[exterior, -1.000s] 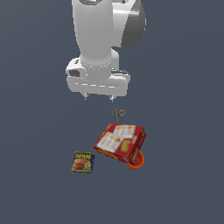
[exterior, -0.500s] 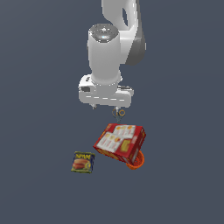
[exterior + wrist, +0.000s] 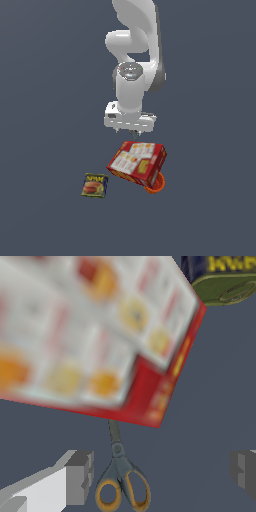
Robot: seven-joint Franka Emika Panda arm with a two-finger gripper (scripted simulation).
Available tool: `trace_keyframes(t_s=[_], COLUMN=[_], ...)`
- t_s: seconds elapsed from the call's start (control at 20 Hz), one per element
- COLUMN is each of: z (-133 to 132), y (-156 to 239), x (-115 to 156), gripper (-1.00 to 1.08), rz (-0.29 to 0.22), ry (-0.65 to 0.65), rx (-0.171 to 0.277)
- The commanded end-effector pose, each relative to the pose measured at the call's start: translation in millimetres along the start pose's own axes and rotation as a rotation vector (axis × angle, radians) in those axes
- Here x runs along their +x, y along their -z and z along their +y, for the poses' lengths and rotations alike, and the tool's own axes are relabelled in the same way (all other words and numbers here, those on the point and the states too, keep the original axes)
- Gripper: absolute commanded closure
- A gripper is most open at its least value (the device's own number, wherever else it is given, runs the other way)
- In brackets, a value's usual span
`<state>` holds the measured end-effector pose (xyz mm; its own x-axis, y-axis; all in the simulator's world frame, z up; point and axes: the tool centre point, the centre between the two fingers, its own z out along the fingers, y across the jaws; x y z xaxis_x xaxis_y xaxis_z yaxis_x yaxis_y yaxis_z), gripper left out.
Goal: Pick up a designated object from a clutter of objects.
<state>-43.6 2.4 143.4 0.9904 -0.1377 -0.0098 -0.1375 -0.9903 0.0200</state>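
The pincer (image 3: 162, 476) is held apart above the scissors (image 3: 121, 476), whose tan-orange loops lie between its fingers (image 3: 80, 476). The dark blades are tucked under the edge of the red box (image 3: 137, 163), at the box's twelve o'clock in the exterior view.
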Motion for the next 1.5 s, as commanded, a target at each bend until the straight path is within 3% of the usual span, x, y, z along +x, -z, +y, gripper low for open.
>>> trace_keyframes(t_s=[0.0, 0.65, 1.45], z=[-6, -23, -25], y=[-20, -80, -104], x=[-10, -53, -58], gripper=[-0.92, -0.92, -0.92], rz=[0.003, 0.009, 0.008], ry=[-0.008, -0.038, -0.041], rx=[0.004, 0.019, 0.02])
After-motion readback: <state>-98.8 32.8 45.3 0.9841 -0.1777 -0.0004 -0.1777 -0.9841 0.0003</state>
